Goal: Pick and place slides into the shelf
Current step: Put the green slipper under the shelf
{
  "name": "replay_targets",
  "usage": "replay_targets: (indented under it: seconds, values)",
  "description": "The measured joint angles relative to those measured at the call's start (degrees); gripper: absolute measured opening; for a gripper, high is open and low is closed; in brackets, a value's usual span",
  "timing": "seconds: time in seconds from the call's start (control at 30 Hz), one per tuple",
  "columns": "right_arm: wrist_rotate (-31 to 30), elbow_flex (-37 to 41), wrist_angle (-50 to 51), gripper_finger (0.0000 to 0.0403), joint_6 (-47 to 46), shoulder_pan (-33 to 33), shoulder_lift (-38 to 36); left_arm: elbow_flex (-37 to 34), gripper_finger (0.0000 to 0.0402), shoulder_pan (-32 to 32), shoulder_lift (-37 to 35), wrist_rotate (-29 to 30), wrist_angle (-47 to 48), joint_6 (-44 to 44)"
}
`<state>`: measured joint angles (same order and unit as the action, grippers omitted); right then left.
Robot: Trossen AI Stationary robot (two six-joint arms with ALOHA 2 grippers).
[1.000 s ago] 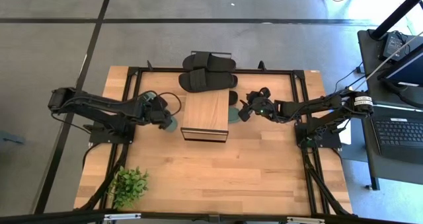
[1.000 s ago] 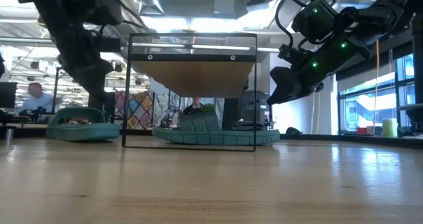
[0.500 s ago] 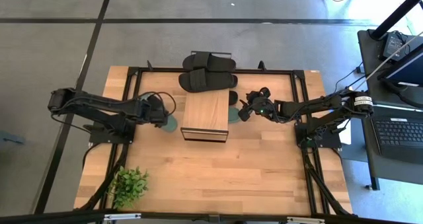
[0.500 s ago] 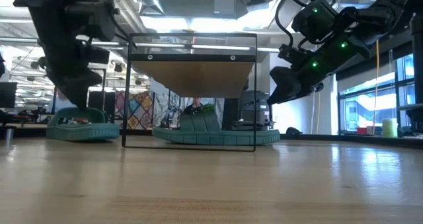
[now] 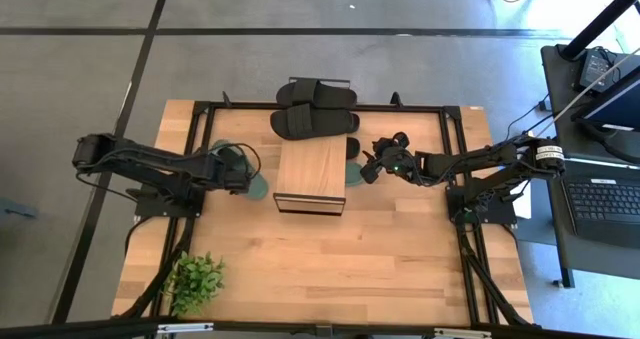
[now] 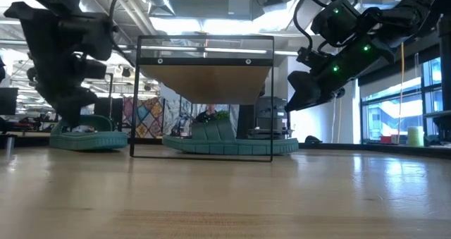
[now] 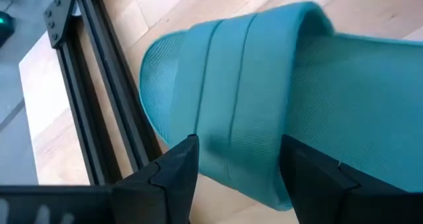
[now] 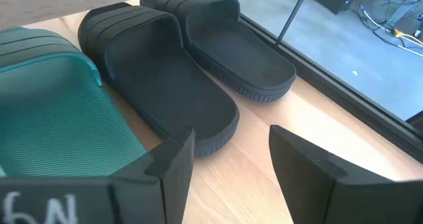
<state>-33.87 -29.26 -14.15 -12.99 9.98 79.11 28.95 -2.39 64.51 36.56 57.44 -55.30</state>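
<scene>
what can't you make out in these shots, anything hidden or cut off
- Green slide right of the shelf, high view: mostly hidden under the plank top.
- Green slide left of the shelf, high view: partly covered by the left arm's tool.
- Same slide, left wrist view: heel cut off by the edge.

Green slide under my left jaws: teal, fine mesh texture on the footbed, ribbed strap. Second green slide same teal (same weave). Black slides matte black, ridged straps, ribbed sole edges. Shelf top light wood grain, thin black frame. Counter pale wood planks, black rails. Small plant bright green. My arms dark, green lights on the right one.
</scene>
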Motion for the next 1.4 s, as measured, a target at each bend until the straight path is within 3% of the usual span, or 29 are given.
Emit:
replay_targets:
  seconds: [0.83, 1.0, 1.4]
  values:
    - [0.0, 0.0, 0.0, 0.0196, 0.0, 0.0, 0.0, -0.4, 0.019, 0.0, 0.0, -0.7, -2.1, -1.1]
    - [0.0, 0.0, 0.1, 0.0196, 0.0, 0.0, 0.0, -0.4, 0.0155, 0.0, 0.0, -0.2, -1.5, -1.1]
    - [0.0, 0.0, 0.1, 0.0196, 0.0, 0.0, 0.0, -0.4, 0.0027, 0.0, 0.0, 1.0, -1.3, -1.6]
